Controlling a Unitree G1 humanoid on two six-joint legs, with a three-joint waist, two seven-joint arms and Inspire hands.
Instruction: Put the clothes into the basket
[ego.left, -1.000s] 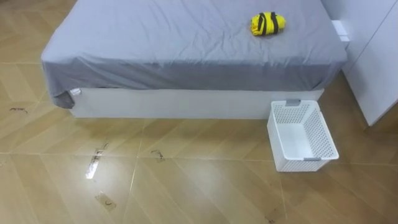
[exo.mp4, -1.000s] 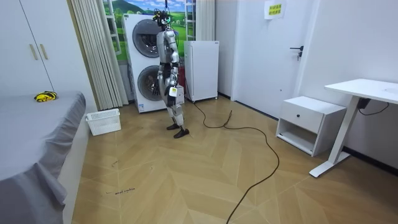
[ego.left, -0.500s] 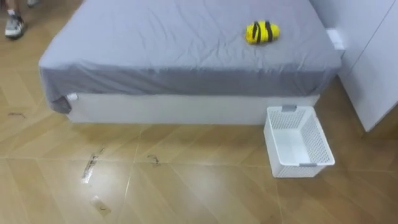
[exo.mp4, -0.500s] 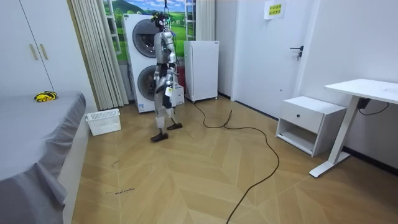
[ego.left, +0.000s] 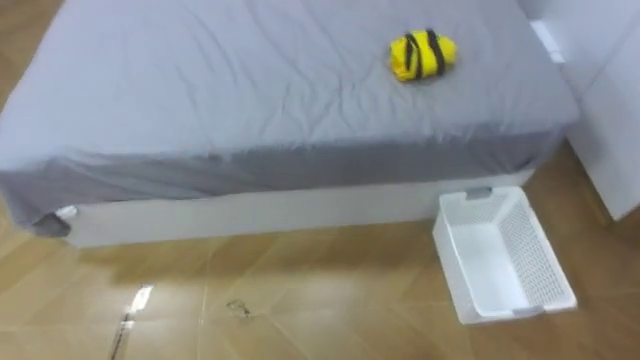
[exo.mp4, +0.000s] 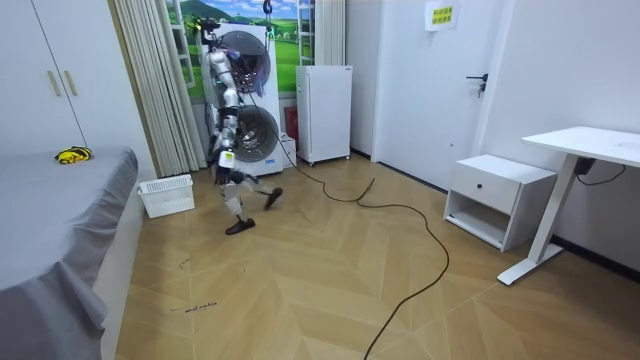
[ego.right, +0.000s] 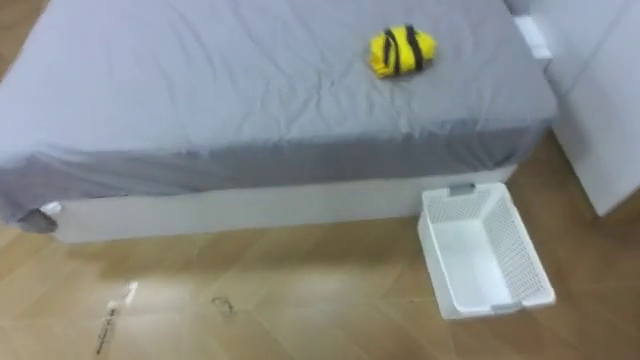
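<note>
Clothes (ego.left: 422, 55) on the bed (ego.left: 250, 110), well apart from the basket (ego.left: 500, 262) | bed: grey-covered, spans the far side | basket: white, on the floor (ego.left: 300, 310), near right, just beside the bed's base | Clothes: yellow-and-black bundle, far right on the bed | hand (exo.mp4: 228, 158): at the robot's hip, fingers' state cannot be told

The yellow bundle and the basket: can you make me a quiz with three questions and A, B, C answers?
1. Where does the yellow clothes bundle lie?
A in the basket
B on the bed
C on a chair

2. What colour is the basket?
A white
B blue
C red

3. The basket is:
A full of clothes
B tipped over
C empty

Answers: 1 B, it sits on top of the bed; 2 A, its mesh walls are white; 3 C, its bare bottom shows.
</note>
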